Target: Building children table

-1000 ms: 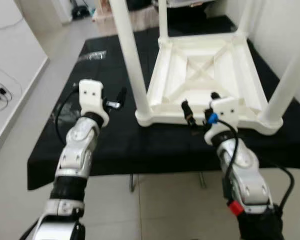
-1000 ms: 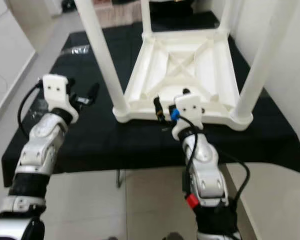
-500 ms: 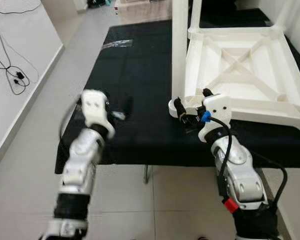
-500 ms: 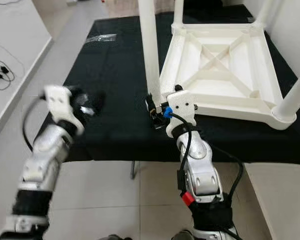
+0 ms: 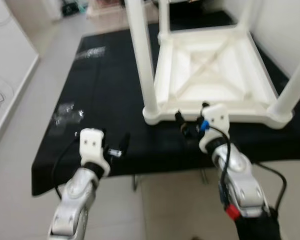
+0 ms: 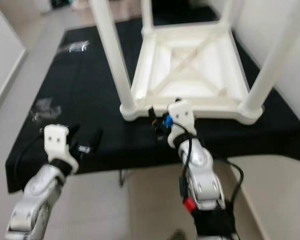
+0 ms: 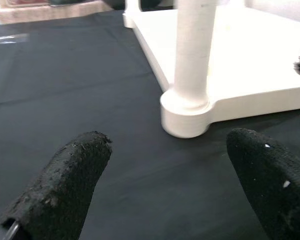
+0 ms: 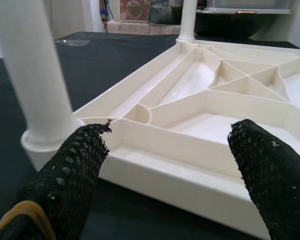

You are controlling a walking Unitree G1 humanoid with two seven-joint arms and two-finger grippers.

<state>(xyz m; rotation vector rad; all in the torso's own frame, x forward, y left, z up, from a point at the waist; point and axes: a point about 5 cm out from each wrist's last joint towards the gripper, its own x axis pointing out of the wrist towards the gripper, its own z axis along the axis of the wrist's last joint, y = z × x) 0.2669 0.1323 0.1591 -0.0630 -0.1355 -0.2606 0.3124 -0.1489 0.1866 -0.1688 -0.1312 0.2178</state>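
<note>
The white table (image 5: 210, 75) lies upside down, legs up, in the upper centre of the frame on a black cloth (image 5: 105, 90). The right gripper (image 5: 190, 125), fingers apart, sits at the table's near rim; the left gripper (image 5: 117, 147), also spread and empty, hangs lower left over the cloth's edge. The legs look fitted, so I judge the next move is gripping the rim to turn it upright.

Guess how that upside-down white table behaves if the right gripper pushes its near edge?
The white table looks like hollow ribbed plastic, so probably light and stiff. It lies flat on the black cloth, so it likely slides rather than tips. The right gripper is open at its rim.
</note>
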